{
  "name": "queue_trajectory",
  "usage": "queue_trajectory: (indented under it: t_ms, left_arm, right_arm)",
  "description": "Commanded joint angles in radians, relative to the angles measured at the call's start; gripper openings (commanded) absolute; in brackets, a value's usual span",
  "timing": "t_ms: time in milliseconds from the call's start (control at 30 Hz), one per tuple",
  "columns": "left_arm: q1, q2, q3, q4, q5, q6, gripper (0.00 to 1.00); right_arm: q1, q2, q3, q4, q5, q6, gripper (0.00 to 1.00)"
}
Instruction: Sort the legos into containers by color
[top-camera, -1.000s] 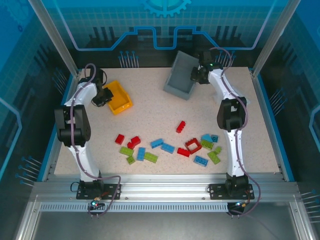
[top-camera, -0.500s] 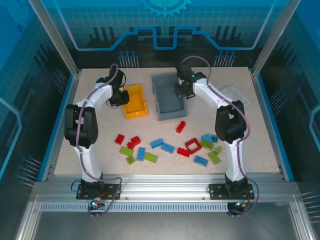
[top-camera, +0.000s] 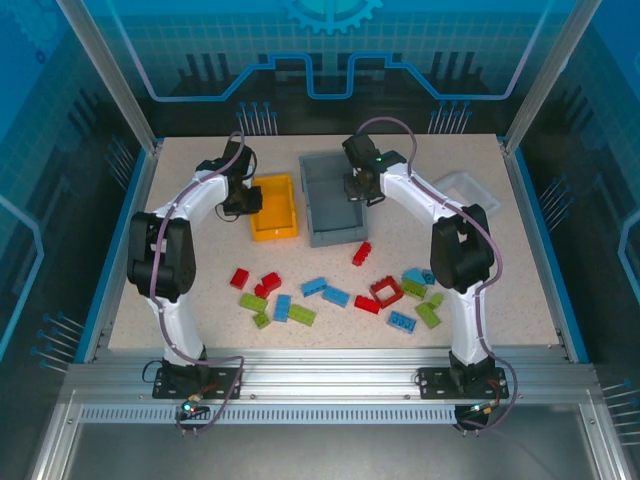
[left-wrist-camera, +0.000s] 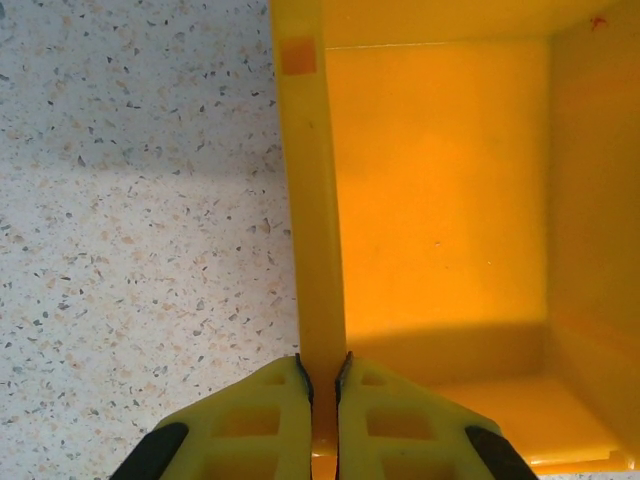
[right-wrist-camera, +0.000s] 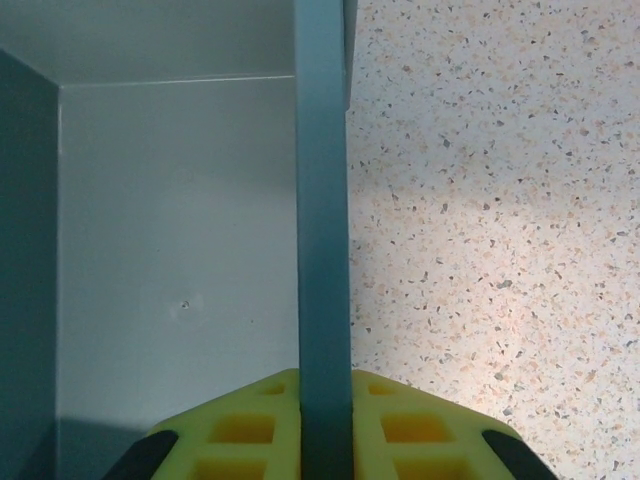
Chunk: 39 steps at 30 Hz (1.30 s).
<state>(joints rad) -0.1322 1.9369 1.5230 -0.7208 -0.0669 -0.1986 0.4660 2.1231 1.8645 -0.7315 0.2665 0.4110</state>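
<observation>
The left gripper (top-camera: 243, 200) is pinched shut on the left wall of the yellow bin (top-camera: 277, 212), the right gripper (top-camera: 354, 190) on the right wall of the grey bin (top-camera: 328, 208). The two sit side by side at the far middle, long axes running near to far. The legos (top-camera: 335, 295) lie scattered nearward of both, thicker toward the right arm's side, I'd say. The white bin (top-camera: 463, 188) sits far right.

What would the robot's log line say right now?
left claw: shut on yellow bin wall | right claw: shut on grey bin wall | legos: loose on table
</observation>
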Motion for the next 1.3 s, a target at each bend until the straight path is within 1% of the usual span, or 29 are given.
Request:
queue_trajectory:
  t_ms: [0,167,267,333,400,433,467,533,633,700,800,867,900,933,1000,1067,1133,1200,1267]
  left_arm:
    - [-0.012,-0.026,-0.026,-0.051,-0.01,0.037,0.0]
    - [-0.024,-0.039,-0.041,-0.058,-0.012,0.046,0.0]
    - [-0.027,-0.051,-0.058,-0.052,-0.016,0.044,0.0]
    - [-0.029,-0.054,-0.065,-0.053,-0.013,0.04,0.0]
    - [-0.029,-0.063,-0.079,-0.044,-0.013,0.034,0.0]
    - [-0.029,-0.066,-0.087,-0.039,-0.014,0.03,0.03]
    - [-0.03,-0.067,-0.089,-0.038,-0.021,0.027,0.09]
    - [-0.03,-0.065,-0.083,-0.043,-0.036,0.024,0.2]
    - [-0.03,-0.075,-0.075,-0.046,-0.053,0.009,0.36]
    - [-0.029,-0.084,-0.068,-0.046,-0.054,-0.003,0.45]
    - [-0.029,-0.11,-0.057,-0.05,-0.05,-0.03,0.54]
    - [-0.033,-0.155,-0.059,-0.039,-0.044,-0.056,0.64]
    - [-0.036,-0.183,-0.064,-0.031,-0.041,-0.067,0.65]
    - [-0.041,-0.217,-0.071,-0.023,-0.035,-0.082,0.66]
    - [-0.053,-0.289,-0.099,0.007,-0.006,-0.123,0.66]
    - [-0.084,-0.381,-0.15,0.068,0.024,-0.17,0.66]
    - [-0.128,-0.457,-0.205,0.136,0.062,-0.208,0.66]
    - [-0.175,-0.525,-0.275,0.228,0.127,-0.248,0.67]
    - [-0.234,-0.59,-0.349,0.322,0.172,-0.292,0.68]
  right_arm:
    - [0.014,0.029,0.078,-0.022,0.028,0.038,0.16]
    - [0.024,0.07,0.143,-0.044,0.026,0.048,0.16]
    - [0.029,0.08,0.153,-0.047,0.022,0.055,0.17]
    - [0.031,0.084,0.149,-0.044,0.014,0.063,0.2]
    - [0.03,0.086,0.147,-0.047,0.003,0.071,0.26]
    - [0.031,0.084,0.146,-0.051,-0.001,0.076,0.32]
    - [0.03,0.078,0.144,-0.057,0.0,0.081,0.38]
    - [0.027,0.047,0.13,-0.062,0.008,0.087,0.48]
    - [0.005,-0.053,0.068,-0.045,0.016,0.097,0.58]
    - [-0.025,-0.136,0.008,-0.032,0.017,0.109,0.63]
    - [-0.112,-0.278,-0.13,0.001,-0.014,0.145,0.65]
    - [-0.2,-0.379,-0.252,0.041,-0.053,0.174,0.66]
    - [-0.244,-0.418,-0.303,0.058,-0.073,0.187,0.66]
    - [-0.296,-0.456,-0.356,0.071,-0.096,0.205,0.66]
    - [-0.408,-0.511,-0.448,0.089,-0.161,0.255,0.63]
    - [-0.525,-0.546,-0.538,0.119,-0.259,0.341,0.61]
    - [-0.612,-0.554,-0.6,0.149,-0.349,0.448,0.59]
    - [-0.651,-0.54,-0.622,0.149,-0.39,0.562,0.58]
    - [-0.657,-0.518,-0.631,0.162,-0.43,0.688,0.59]
